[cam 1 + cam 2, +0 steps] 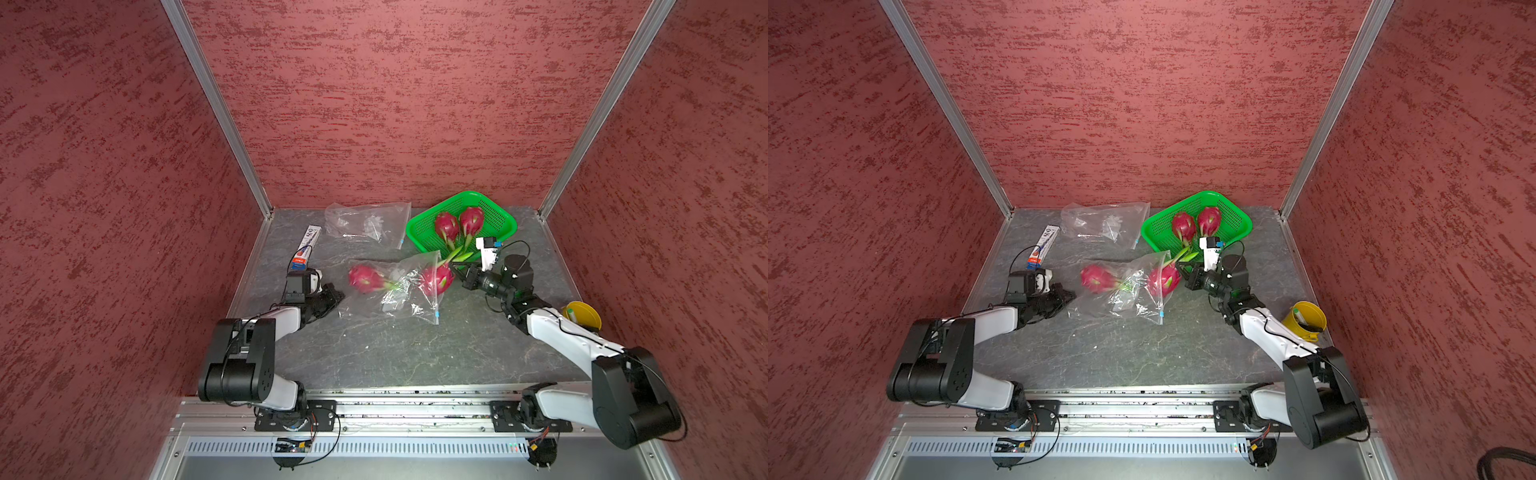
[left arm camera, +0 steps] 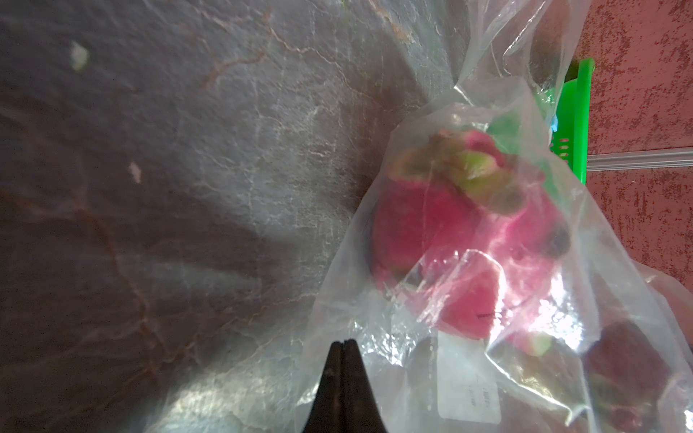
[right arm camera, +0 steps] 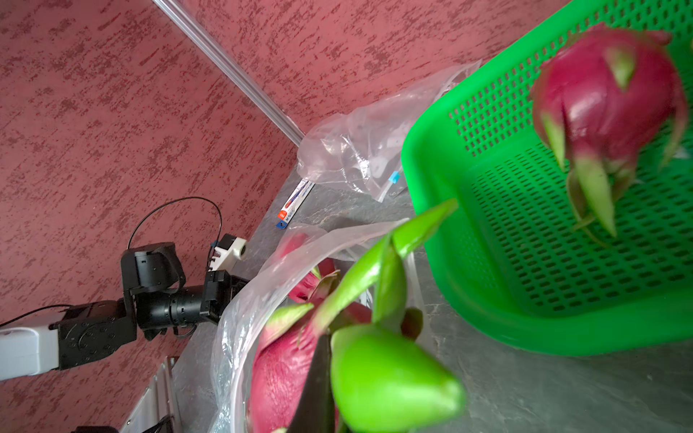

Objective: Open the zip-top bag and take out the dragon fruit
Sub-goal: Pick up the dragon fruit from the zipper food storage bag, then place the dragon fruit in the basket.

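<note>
A clear zip-top bag (image 1: 401, 297) lies mid-table with its mouth toward the green basket (image 1: 469, 194). One dragon fruit (image 1: 365, 279) lies deep inside the bag. A second dragon fruit (image 1: 436, 279) is at the mouth, its green scales sticking out. My right gripper (image 1: 457, 271) (image 3: 330, 378) is shut on one of those green scales. My left gripper (image 1: 334, 297) (image 2: 341, 343) is shut at the bag's closed end, tips against the film (image 2: 468, 375); I see no film pinched. Two more dragon fruits (image 1: 446, 225) (image 1: 471, 220) rest in the basket.
An empty clear bag (image 1: 368, 222) lies at the back beside the basket. A toothpaste box (image 1: 306, 247) lies along the left wall, just beyond my left wrist. A yellow cup (image 1: 582, 316) stands behind my right forearm. Red walls enclose three sides.
</note>
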